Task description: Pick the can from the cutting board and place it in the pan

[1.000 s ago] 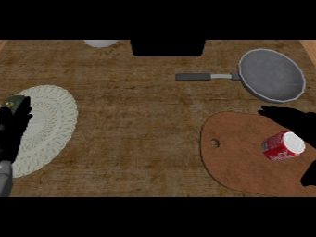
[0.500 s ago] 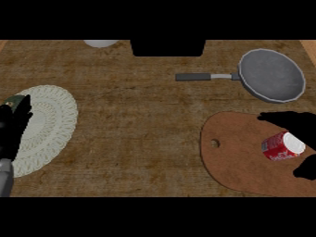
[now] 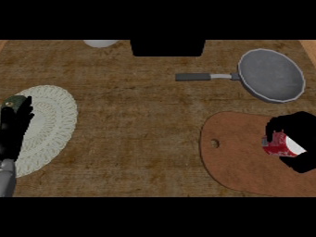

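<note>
Now the red can (image 3: 281,146) lies on the brown cutting board (image 3: 239,159) at the right, with the right hand (image 3: 309,134) curled around it. Farther off sits the grey pan (image 3: 272,75). At the left, the left hand (image 3: 9,134) rests open over a pale mat (image 3: 51,125).

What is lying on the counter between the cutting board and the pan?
Nothing. In the head view, only a bare strip of wooden counter separates the cutting board from the pan. The can, gripped by the right hand, is over the board.
</note>
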Motion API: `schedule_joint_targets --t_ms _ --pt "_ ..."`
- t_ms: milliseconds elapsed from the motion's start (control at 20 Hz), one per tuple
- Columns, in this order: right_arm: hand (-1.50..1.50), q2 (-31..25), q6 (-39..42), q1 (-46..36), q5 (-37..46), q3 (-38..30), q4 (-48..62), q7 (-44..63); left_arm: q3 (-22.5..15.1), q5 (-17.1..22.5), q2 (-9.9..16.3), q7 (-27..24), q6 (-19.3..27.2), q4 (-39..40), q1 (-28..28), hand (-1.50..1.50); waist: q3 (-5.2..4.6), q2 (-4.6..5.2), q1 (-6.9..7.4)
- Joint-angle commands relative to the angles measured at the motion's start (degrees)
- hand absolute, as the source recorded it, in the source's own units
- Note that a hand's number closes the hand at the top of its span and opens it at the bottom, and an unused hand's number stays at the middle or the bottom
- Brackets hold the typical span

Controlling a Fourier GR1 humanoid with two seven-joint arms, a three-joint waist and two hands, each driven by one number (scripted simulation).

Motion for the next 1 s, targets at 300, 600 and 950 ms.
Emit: schedule_joint_targets --t_ms 300,600,950 --pt "1.5 9.7 -5.8 10.3 0.8 -22.7 6.4 33.0 3.7 1.0 1.7 0.7 0.4 -0.1 3.8 0.0 -0.02 -1.07 -7.64" --pt "1.5 22.2 -17.9 15.5 5.2 -26.3 -9.7 50.6 3.9 1.8 2.9 2.3 -0.9 -2.1 2.5 0.0 -0.12 -0.95 -4.12" --pt "1.5 23.3 -22.3 11.7 17.9 -18.2 -31.3 57.6 0.9 0.1 0.3 1.2 -0.9 -1.2 0.7 0.0 -0.05 -0.12 -0.81"
